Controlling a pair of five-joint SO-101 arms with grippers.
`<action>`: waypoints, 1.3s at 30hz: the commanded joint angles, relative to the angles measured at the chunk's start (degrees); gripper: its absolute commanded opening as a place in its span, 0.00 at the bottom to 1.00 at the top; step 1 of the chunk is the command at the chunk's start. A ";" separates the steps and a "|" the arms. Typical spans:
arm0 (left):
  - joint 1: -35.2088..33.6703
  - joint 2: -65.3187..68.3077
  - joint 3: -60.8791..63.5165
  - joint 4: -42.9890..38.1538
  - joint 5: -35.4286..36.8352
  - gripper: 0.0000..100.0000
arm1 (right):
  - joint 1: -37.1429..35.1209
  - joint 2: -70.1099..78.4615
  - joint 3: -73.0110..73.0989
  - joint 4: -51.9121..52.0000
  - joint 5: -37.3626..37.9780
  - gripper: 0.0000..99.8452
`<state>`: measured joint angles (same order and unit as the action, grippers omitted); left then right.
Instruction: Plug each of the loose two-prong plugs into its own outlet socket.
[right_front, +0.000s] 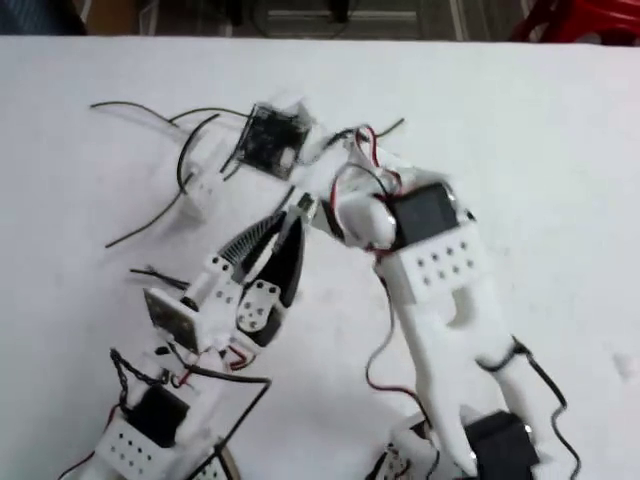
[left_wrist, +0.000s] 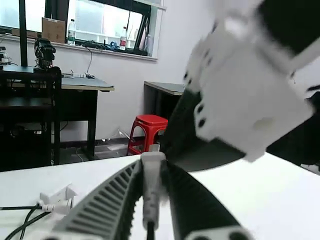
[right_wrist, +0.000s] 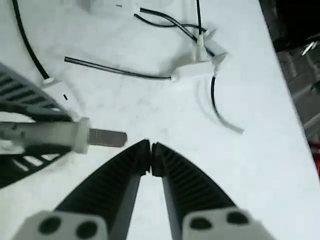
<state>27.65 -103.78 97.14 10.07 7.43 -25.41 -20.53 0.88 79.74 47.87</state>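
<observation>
One plug (right_wrist: 65, 135) in left hand (right_front: 293, 213) (right hand (right_wrist: 150, 150) closed); perhaps three connectors (right_wrist: 192, 72) loose.

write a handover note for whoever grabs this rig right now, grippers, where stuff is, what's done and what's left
Left gripper: fingers shut on a white two-prong plug with a black cable, lifted above the white table.
Right gripper: fingers shut with nothing between them, tips right beside that plug's metal prong.
Other white connectors on black cables lie loose on the table beyond both grippers; I cannot tell plugs from sockets among them.
Done: one plug picked up.
Left: seat it in a socket, then do the rest. No plug is clearly seated yet.
</observation>
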 joint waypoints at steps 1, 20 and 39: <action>-0.31 -0.31 -0.18 -0.18 -0.26 0.02 | 0.66 -1.71 -0.88 -1.01 0.35 0.02; -5.23 -0.31 -0.18 0.26 -0.18 0.02 | 0.84 -15.08 -2.73 3.82 0.00 0.02; -12.44 7.78 -14.51 18.64 -0.09 0.02 | 16.75 -5.76 5.19 17.10 -14.77 0.02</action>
<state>15.69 -102.90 89.05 28.44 7.43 -10.73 -26.24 3.60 97.14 34.86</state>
